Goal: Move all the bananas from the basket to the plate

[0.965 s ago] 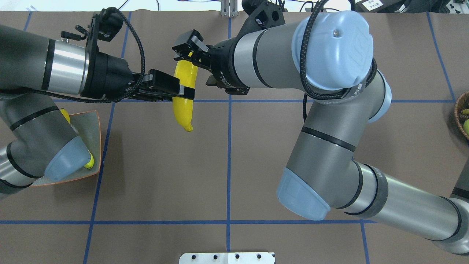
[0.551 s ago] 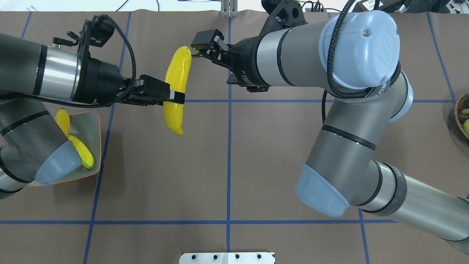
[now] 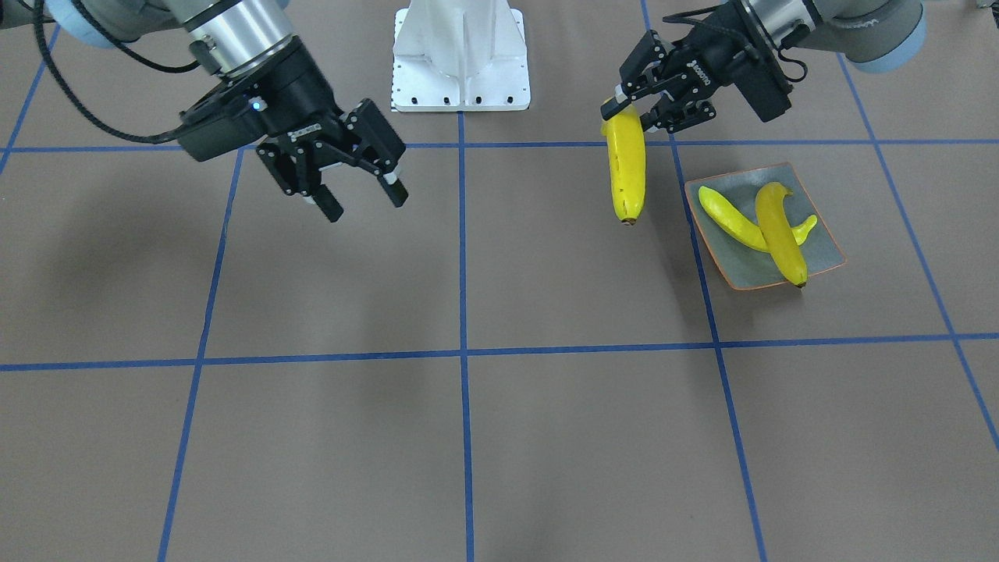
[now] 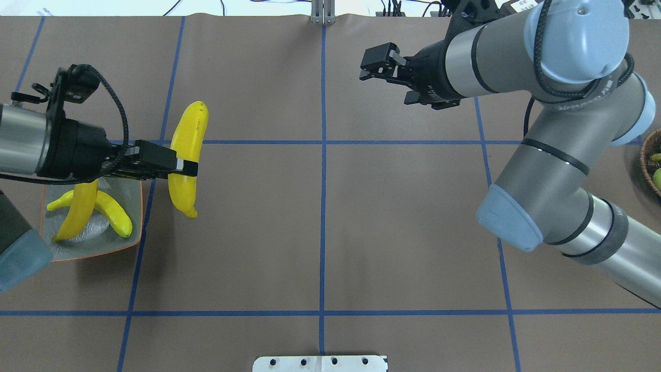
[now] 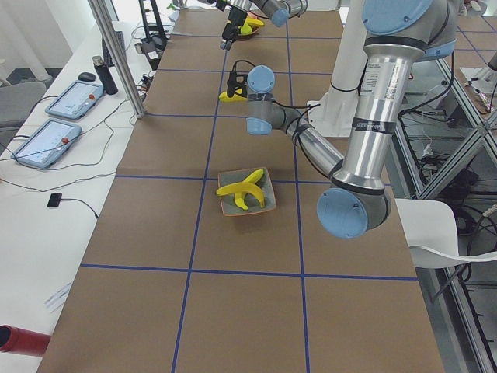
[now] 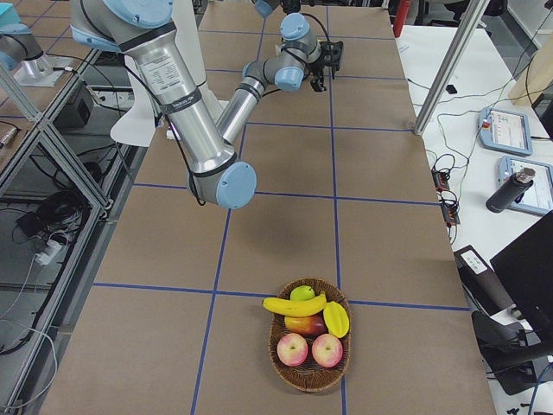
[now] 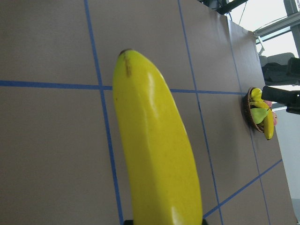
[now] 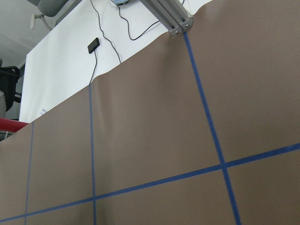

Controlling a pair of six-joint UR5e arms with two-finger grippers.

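Note:
My left gripper (image 4: 185,167) is shut on a yellow banana (image 4: 187,139) at its middle. It holds the banana above the table just right of the plate (image 4: 88,247). In the front view the gripper (image 3: 629,115) holds that banana (image 3: 629,176) hanging tip down, left of the plate (image 3: 741,269). Two bananas (image 4: 77,212) lie crossed on the plate. My right gripper (image 4: 363,71) is open and empty over the far right half of the table; the front view (image 3: 365,204) shows its jaws spread. One banana (image 6: 294,305) lies in the basket (image 6: 313,380).
The wicker basket, at the table's right end (image 4: 651,170), also holds two red apples (image 6: 292,348) and other fruit. Blue tape lines mark a grid on the brown table. The white robot base (image 3: 460,55) stands at the near edge.
My right gripper let go of the banana's far end and pulled back to the right. My left gripper carried the banana left, up to the plate's edge.

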